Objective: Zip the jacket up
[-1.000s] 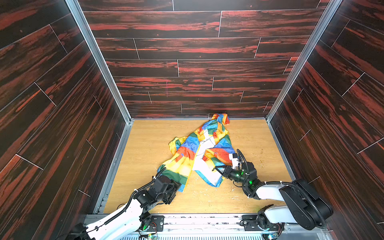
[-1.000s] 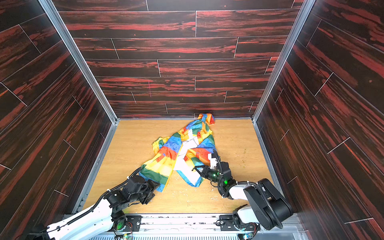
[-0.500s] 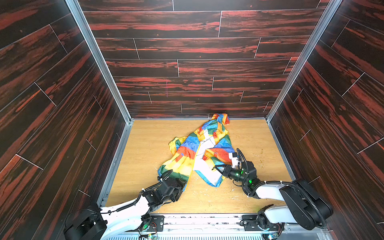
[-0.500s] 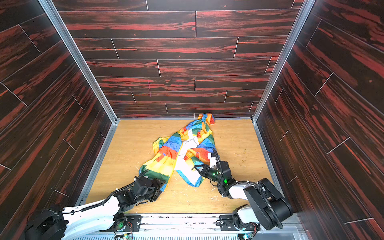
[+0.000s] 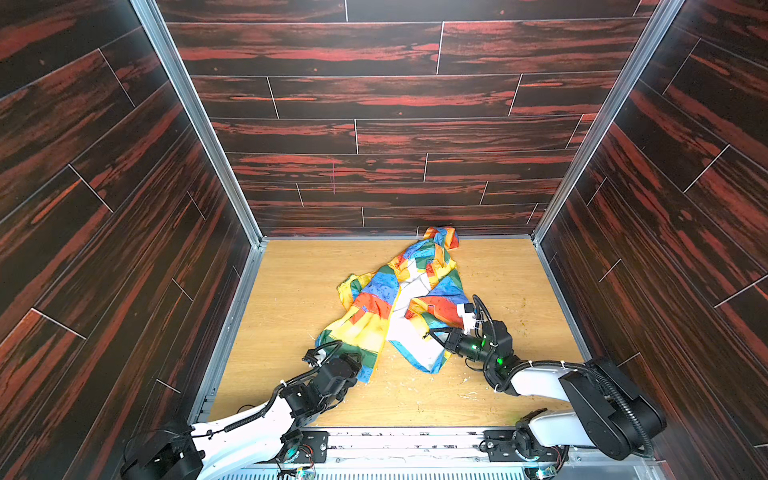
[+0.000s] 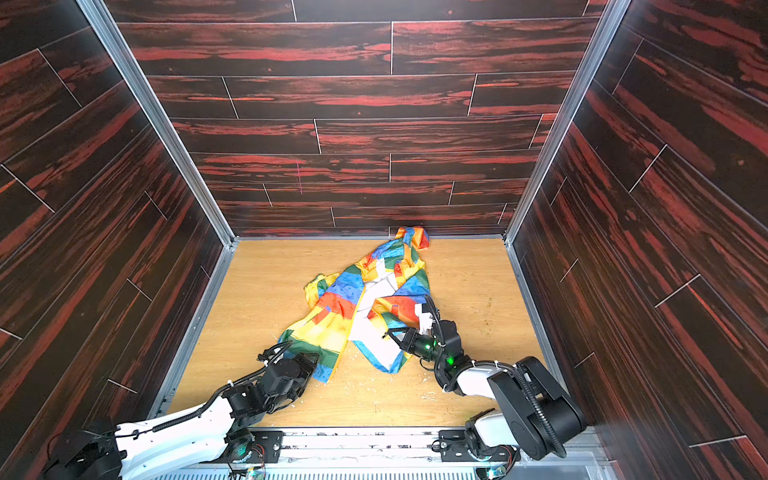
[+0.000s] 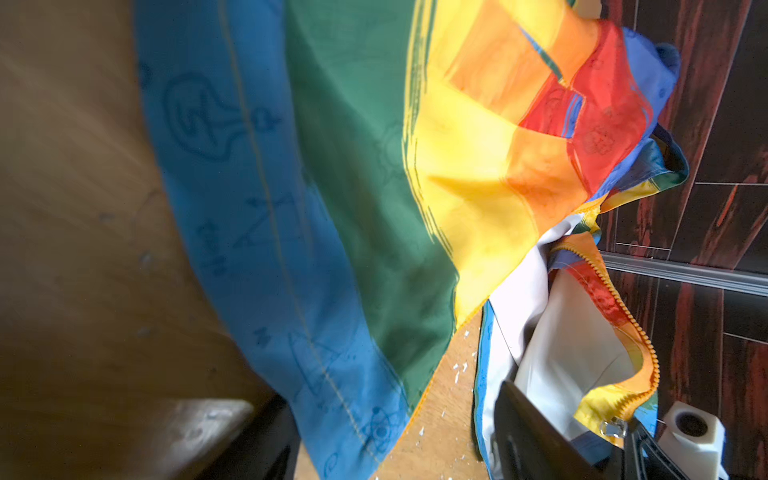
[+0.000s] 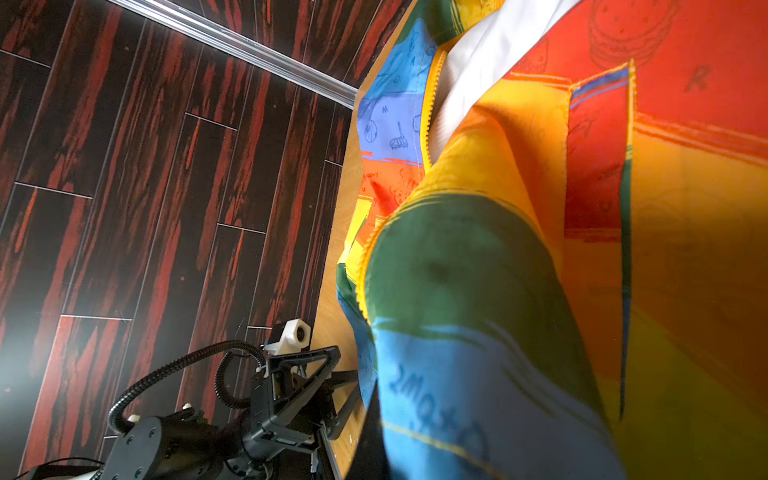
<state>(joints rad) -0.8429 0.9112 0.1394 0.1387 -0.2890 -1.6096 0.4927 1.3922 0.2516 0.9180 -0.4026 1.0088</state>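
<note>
Clearly unzipped: jacket (image 5: 374, 307) lies open on desk (image 5: 299, 291), lining (image 5: 401, 299) showing; right jaws pinch zipper (image 7: 623, 316) edge, left jaws wide beside hem (image 7: 266, 232); whole zip left to close

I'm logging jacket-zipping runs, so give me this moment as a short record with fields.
jacket: lies open on the wooden table, white lining showing
zipper: undone, its two halves apart
left gripper: open, at the jacket's near blue hem
right gripper: shut on the jacket's front edge, by the slider
task: not yet zipped
</note>
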